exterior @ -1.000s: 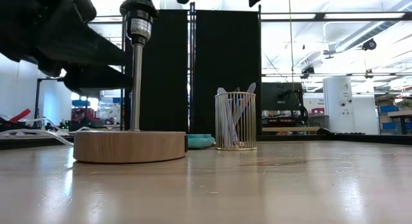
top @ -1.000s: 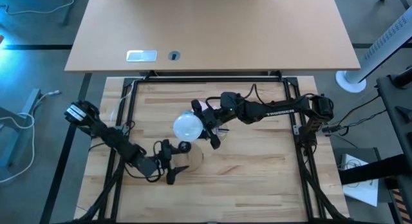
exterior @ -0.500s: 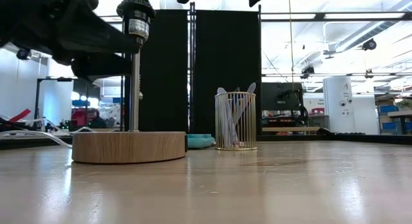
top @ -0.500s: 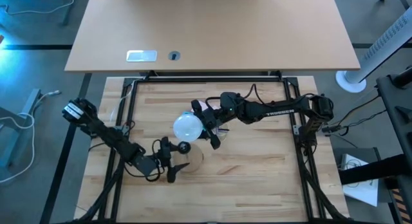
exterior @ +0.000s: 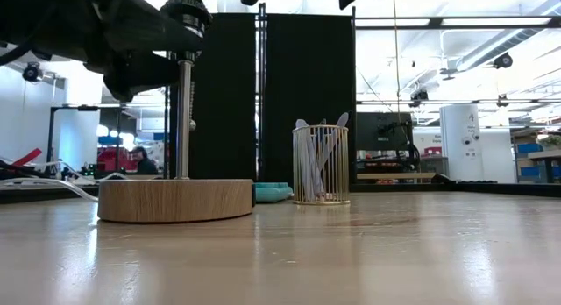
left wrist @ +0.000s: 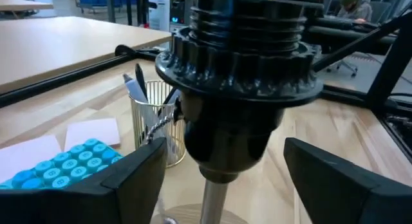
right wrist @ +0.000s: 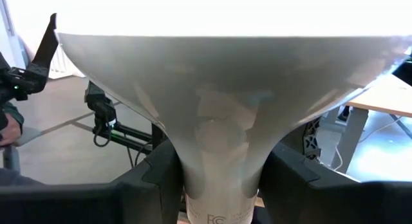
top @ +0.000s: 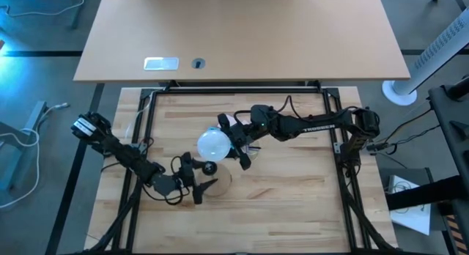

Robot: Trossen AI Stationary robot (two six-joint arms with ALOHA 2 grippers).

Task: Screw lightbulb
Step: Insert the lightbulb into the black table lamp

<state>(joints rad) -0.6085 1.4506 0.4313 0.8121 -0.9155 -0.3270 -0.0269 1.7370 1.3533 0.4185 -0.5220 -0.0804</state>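
Observation:
The lightbulb point(top: 212, 143), frosted white, hangs in the air over the table's middle with its globe toward the table's left; my right gripper point(top: 236, 143) is shut on it. The lamp stands below it: a round wooden base point(exterior: 175, 200), a thin metal stem point(exterior: 184, 121) and a black ribbed socket point(left wrist: 238, 76) on top. My left gripper point(left wrist: 225, 147) is open, pointing about level. Its fingers stand on either side of the socket's lower part with a gap on each side. My right gripper pinches the bulb's narrow neck point(right wrist: 219, 166), just behind the flare of the globe, between its two fingers point(right wrist: 154, 179). The fingers come level from the table's right. The bulb lies level in the hold, globe away from the gripper, lifted clear of the table and the lamp.
A wire pen holder point(exterior: 320, 163) stands behind the lamp, with a blue calculator point(left wrist: 58, 169) and pale paper notes point(left wrist: 93, 130) beside it. A second, lighter table point(top: 242, 35) adjoins the far edge. Bare wood lies toward the near and right edges.
My left gripper has risen along the lamp's stem from below the socket up to the socket's height and has tipped up toward level, its fingers staying apart. My right gripper and the bulb have kept still.

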